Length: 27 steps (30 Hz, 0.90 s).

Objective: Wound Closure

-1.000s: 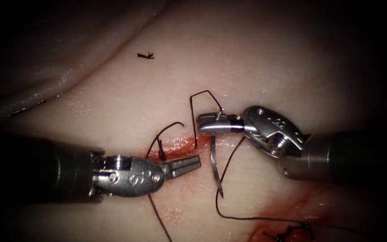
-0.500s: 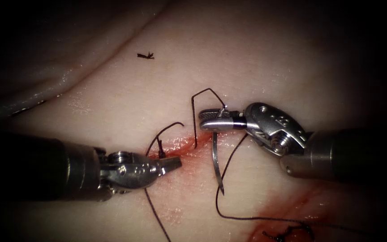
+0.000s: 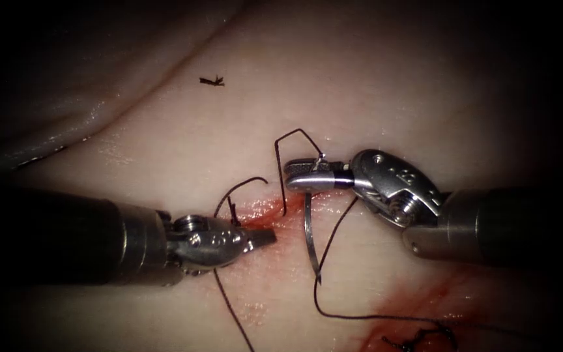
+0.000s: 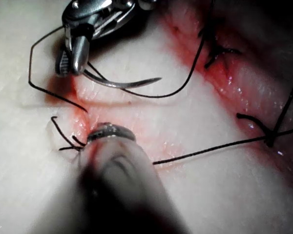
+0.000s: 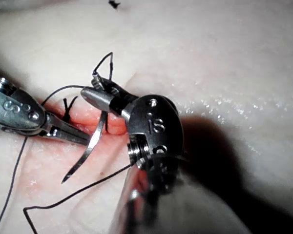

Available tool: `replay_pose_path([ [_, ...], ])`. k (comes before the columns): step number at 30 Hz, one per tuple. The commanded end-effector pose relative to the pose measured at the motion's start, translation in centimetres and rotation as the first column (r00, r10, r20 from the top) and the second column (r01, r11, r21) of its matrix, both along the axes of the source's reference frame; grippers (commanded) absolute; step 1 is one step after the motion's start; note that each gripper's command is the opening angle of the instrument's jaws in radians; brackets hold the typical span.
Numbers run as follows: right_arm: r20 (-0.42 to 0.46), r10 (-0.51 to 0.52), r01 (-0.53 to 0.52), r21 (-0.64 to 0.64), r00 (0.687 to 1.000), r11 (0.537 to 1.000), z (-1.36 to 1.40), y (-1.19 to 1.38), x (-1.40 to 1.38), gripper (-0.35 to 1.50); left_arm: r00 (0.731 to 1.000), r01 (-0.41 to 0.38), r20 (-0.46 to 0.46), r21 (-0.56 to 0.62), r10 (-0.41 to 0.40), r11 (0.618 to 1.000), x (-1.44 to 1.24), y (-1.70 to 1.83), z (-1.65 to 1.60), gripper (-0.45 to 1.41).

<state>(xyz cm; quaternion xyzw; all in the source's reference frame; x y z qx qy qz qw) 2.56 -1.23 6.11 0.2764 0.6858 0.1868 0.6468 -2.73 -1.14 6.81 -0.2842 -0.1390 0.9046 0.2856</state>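
Your needle (image 3: 309, 236) hangs clear of the tissue (image 3: 373, 85), gripped near its thread end by your right tool (image 3: 307, 176); its curve drops away from the jaws and its point ends free above the surface, just right of the cut (image 3: 265, 210). In the right wrist view the same needle (image 5: 88, 151) slants down from the closed jaws of the right tool (image 5: 95, 95) with its tip off the tissue. Those jaws are closed on the needle, with a narrow gap showing between them.

The thread (image 3: 360, 318) runs from the needle's held end, arches up in a sharp bend above the right tool and drops into the red-stained cut, and another length trails down across the tissue on the right towards a patch of red fluid (image 3: 425, 306). In the left wrist view the thread (image 4: 210, 148) lies across the tissue beside earlier knotted stitches.

Your left tool (image 3: 262, 238) lies at the left of the cut, its tip touching the wet red edge just below a short knotted stitch (image 3: 232, 212). Its jaws look pressed together, and you hold nothing visible in them. A strand of thread passes under its wrist and runs down the tissue.

A small cut end of thread (image 3: 212, 80) lies well apart on the pale tissue above the cut.
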Motion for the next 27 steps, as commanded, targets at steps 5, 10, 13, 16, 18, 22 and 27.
replay_pose_path([
  [5,-0.001,0.0,0.0,0.0,1.0,1.0,0.05,-0.05,0.1,-0.35,0.988,-0.003,-0.152,-0.012,0.001,1.0,-0.02,0.08,0.22,0.07],
  [10,-0.001,0.0,0.0,0.0,1.0,1.0,0.05,-0.05,0.1,-0.35,0.979,-0.032,-0.2,0.004,0.032,0.999,0.05,0.09,0.4,0.0],
  [13,-0.001,0.0,0.0,0.0,1.0,1.0,0.05,-0.05,0.1,-0.35,0.974,-0.039,-0.221,0.017,0.042,0.999,0.08,0.09,0.45,0.02],
  [16,0.0,0.001,-0.001,0.0,1.0,1.0,0.04,-0.05,0.11,-0.35,0.971,-0.036,-0.237,0.014,0.039,0.999,0.11,0.13,0.48,0.04],
  [18,-0.001,0.003,-0.003,-0.005,1.0,1.0,0.04,-0.06,0.12,-0.35,0.97,-0.035,-0.241,0.011,0.036,0.999,0.13,0.18,0.5,0.0],
  [22,0.0,0.004,-0.004,-0.006,1.0,1.0,0.04,-0.07,0.14,-0.35,0.967,-0.029,-0.251,0.004,0.029,1.0,0.15,0.23,0.53,-0.21],
  [27,0.001,0.005,-0.005,-0.008,1.0,1.0,0.05,-0.08,0.16,-0.35,0.96,-0.043,-0.277,0.021,0.047,0.999,0.14,0.21,0.6,-0.43],
])
